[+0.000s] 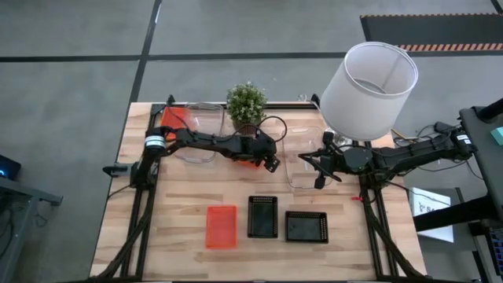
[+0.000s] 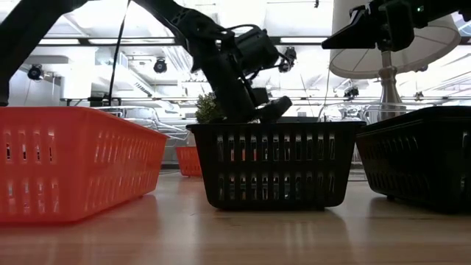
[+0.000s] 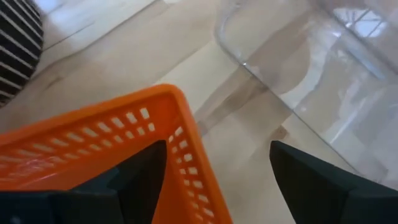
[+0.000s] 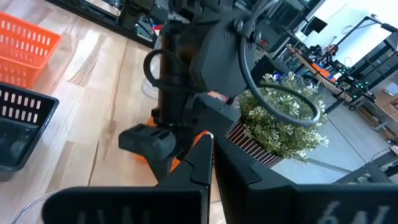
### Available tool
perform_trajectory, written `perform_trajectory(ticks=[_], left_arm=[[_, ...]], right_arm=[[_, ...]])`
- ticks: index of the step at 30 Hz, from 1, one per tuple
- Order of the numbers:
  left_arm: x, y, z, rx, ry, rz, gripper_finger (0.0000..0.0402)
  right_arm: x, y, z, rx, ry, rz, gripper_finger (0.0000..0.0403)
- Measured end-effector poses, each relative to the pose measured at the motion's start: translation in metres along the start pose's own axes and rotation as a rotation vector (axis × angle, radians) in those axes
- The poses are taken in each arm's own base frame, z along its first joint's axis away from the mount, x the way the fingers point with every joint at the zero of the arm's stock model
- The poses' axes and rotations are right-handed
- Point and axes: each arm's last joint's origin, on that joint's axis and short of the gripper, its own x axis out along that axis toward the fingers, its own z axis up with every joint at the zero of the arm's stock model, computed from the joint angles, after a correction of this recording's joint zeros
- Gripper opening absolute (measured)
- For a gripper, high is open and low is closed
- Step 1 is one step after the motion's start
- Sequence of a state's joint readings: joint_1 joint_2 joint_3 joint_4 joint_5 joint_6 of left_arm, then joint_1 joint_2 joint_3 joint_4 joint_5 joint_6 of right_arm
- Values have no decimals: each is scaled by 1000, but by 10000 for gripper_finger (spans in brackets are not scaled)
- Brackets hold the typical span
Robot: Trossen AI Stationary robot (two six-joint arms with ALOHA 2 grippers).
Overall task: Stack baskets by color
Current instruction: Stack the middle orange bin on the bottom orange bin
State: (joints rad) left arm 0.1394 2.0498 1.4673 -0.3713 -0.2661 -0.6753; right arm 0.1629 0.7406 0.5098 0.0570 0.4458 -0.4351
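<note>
Left gripper: I have my left gripper (image 1: pixel 269 163) near the table's middle, just in front of the potted plant (image 1: pixel 246 104); its jaws stand wide, straddling the rim of a red-orange basket (image 3: pixel 93 149) with one finger (image 3: pixel 140 177) inside the wall and the other finger (image 3: pixel 323 180) outside.
Basket under it: mostly hidden beneath the arm from above, so I cannot tell which way its long axis runs; one corner points toward the clear basket (image 1: pixel 302 169) just beside it.
Right gripper: my right gripper (image 1: pixel 321 174) hangs above that clear basket, below the white lamp (image 1: pixel 368 88), jaws pressed together on nothing.
Front row: a second red-orange basket (image 1: pixel 222 226), a black basket (image 1: pixel 262 216) and another black basket (image 1: pixel 306 226) sit side by side near the table's front edge (image 1: pixel 251 277), each apart from the next.
Long axes: the front red-orange and the middle black one run front to back; the right black one runs left to right.
Back left: another clear basket (image 1: pixel 203 132) lies near the far-left corner with some red-orange (image 1: pixel 174 118) showing at its left end.
Open room: bare wood between the grippers and the front row, and at the front-left corner.
</note>
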Motion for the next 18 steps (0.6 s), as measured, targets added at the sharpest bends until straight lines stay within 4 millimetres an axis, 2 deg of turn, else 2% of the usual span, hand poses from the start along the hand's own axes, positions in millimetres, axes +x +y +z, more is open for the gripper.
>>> perform_trajectory(ticks=[9, 13, 18], left_arm=[[2, 3, -4, 9, 38, 25, 259], [2, 3, -5, 9, 40, 27, 222], [2, 4, -5, 12, 49, 33, 153]], right_arm=[[0, 0, -1, -1, 2, 1, 9], [0, 1, -1, -2, 2, 1, 9], [0, 1, -1, -3, 3, 1, 9]])
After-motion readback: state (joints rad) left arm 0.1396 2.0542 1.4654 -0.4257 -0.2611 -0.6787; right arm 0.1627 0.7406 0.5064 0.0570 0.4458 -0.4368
